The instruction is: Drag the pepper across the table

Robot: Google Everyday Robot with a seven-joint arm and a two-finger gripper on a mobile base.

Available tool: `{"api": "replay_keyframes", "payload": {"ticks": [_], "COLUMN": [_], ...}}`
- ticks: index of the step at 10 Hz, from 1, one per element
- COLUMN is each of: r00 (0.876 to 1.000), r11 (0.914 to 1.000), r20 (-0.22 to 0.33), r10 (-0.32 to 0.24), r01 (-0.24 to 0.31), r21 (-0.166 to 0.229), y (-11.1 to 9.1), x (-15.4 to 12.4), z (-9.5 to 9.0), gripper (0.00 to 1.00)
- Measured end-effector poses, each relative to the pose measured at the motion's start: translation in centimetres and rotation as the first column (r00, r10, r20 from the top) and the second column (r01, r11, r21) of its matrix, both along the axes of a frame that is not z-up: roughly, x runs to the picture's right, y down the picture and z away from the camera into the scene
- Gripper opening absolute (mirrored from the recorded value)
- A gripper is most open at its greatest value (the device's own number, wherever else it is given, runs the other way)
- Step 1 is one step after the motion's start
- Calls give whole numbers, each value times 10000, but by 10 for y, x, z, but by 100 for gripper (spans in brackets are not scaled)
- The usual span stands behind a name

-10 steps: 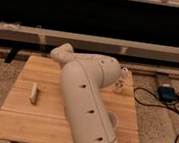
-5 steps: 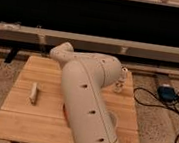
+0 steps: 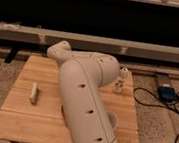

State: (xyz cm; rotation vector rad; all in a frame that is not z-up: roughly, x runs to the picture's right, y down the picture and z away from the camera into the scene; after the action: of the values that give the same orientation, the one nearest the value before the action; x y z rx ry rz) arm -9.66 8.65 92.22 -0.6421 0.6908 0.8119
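My arm has shifted slightly to the left from half a second ago as far as I can see: it keeps much the same bend, filling the centre of the frame from the bottom edge up to an elbow at upper middle. I cannot see the gripper, hidden behind the arm, so I cannot tell its state. I cannot spot the pepper anywhere either. On the table (image 3: 20,121), a pale stick-shaped block (image 3: 33,92) lies at left, and a small clear shaker (image 3: 120,80) stands at right, just beside the arm. A dark cable (image 3: 152,100) runs over the floor at right.
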Motion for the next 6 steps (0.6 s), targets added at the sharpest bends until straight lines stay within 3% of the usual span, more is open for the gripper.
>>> {"api": "replay_keyframes", "payload": {"ticks": [6], "r00": [9964], "r11": [9992], "r20": [775], "r10": [-356], "r01": [341], "r21": [214], "y": [-23], "x": [-64], "z": [14], "gripper": [0]}}
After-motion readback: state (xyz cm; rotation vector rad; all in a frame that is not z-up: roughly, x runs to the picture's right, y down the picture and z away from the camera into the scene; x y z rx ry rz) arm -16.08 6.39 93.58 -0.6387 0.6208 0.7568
